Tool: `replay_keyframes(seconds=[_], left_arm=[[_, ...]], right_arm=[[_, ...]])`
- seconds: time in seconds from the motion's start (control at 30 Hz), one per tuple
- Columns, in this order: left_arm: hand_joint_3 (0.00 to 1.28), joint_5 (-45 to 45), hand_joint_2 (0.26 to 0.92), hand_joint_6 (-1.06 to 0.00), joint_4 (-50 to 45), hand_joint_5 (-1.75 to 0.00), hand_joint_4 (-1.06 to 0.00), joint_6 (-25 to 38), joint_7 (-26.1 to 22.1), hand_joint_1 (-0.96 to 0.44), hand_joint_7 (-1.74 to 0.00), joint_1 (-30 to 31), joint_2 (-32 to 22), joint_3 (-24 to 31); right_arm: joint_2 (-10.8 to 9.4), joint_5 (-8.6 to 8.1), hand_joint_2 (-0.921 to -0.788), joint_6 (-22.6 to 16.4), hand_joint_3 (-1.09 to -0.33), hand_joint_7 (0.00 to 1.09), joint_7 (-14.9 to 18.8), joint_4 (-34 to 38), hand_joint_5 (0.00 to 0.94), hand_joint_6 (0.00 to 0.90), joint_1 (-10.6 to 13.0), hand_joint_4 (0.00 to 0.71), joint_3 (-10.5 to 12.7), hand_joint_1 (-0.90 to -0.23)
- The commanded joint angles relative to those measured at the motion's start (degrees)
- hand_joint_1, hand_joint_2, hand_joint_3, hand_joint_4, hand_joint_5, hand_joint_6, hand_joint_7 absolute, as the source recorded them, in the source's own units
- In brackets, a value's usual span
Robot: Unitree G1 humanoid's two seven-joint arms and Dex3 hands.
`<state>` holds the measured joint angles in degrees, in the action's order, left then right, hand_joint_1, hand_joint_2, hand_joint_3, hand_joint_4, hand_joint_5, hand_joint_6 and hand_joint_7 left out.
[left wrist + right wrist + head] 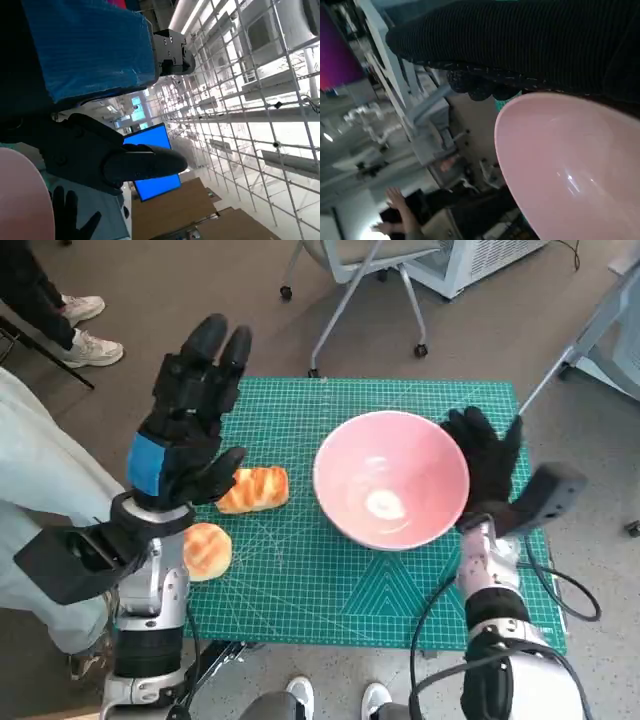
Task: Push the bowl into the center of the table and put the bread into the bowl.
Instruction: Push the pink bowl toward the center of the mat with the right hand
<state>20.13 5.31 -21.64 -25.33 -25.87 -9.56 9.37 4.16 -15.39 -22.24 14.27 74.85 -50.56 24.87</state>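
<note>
On the green gridded cutting mat covering the worktop (300,590), you have the shallow pink plastic bowl (391,492) right of centre; your right hand (487,462) in its black glove lies flat against the bowl's rim at 3 o'clock, fingers spread, holding nothing; the long golden bread roll (255,489) sits at 9 o'clock of the bowl, the round bun (207,550) at 8 o'clock; your left hand (190,425) hovers raised above the long roll, fingers apart and empty.

Bright even light; right wrist view blurred.
</note>
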Motion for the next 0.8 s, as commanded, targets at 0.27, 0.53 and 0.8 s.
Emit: replay_keyframes(seconds=[0.27, 0.53, 0.8], left_arm=[[0.39, -0.53, 0.921, -0.01, -2.04, 0.0, -0.11, 0.66, 1.33, -0.63, -0.33, 1.74, -0.25, -0.33], [0.39, -0.33, 0.921, -0.02, -2.42, 0.0, -0.11, 1.47, 1.53, -0.62, -0.34, 1.95, -0.16, -0.56], [0.4, -0.77, 0.921, -0.03, -2.21, 0.0, -0.11, 0.98, 1.66, -0.61, -0.35, 2.1, 0.21, -1.1]], right_arm=[[-2.61, 1.08, -0.921, 1.99, -0.875, 0.15, -1.13, 1.3, 0.0, 0.21, -1.19, 0.14, -0.83, -0.612], [-3.11, 1.03, -0.921, 3.65, -0.872, 0.15, -1.41, 1.36, 0.007, 0.23, -2.23, 0.156, -0.74, -0.608], [-1.84, 2.69, -0.921, 3.56, -0.835, 0.15, -1.41, 0.93, 0.009, 0.258, -3.01, 0.171, -2.08, -0.616]])
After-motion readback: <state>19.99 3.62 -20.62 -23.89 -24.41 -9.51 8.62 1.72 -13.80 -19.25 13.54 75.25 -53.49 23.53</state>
